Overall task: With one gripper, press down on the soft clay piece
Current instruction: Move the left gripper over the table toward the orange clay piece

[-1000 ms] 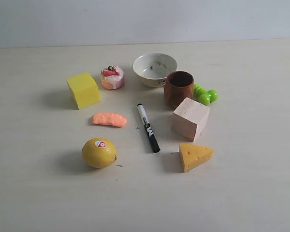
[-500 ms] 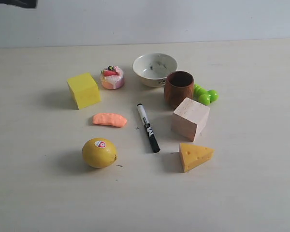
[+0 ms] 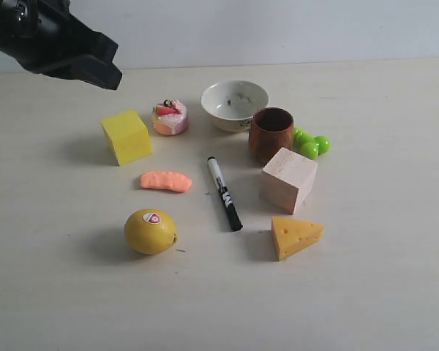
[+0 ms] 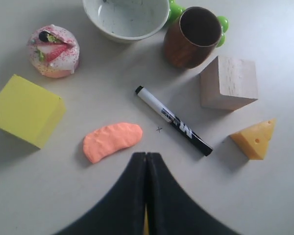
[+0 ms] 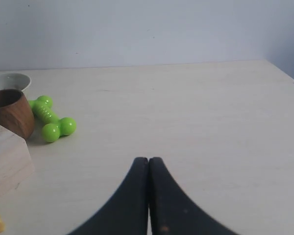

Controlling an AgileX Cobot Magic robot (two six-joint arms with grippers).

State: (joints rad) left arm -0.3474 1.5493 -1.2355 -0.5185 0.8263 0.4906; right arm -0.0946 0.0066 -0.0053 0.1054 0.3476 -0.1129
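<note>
1. The clay (image 3: 166,180) lies flat on the tabletop (image 3: 380,256), between the cube (image 3: 126,136) and the lemon (image 3: 151,231), with the marker (image 3: 224,193) near it on the other side. Nothing touches it, and its lumpy top looks unpressed.
2. What has changed: the left arm (image 3: 55,44) now fills the top-left corner of the exterior view. A second ago it was absent, and half a second ago only a sliver showed. No object has moved.
3. The left gripper (image 4: 146,156) is clenched on nothing, fingers pressed together. Its wrist view looks down on the clay, which sits just off the fingertips' line and well below them.
4. This reads as the start of the approach, so the press itself is not yet begun. The gripper has to centre over the clay and come down; clenched fingers should serve as a blunt tip.
5. The right gripper (image 5: 148,160) is also clenched and empty, looking across bare tabletop, and seems to have no part in this.
6. Count:
   - one clay
   - one lemon
   - one cube
   - one marker
   - one cake (image 3: 170,117)
   - one bowl (image 3: 235,104)
   - one cup (image 3: 271,134)
   - one wooden block (image 3: 288,179)
   - one cheese wedge (image 3: 295,236)
   - one green dumbbell (image 3: 311,142)
   - two grippers
</note>
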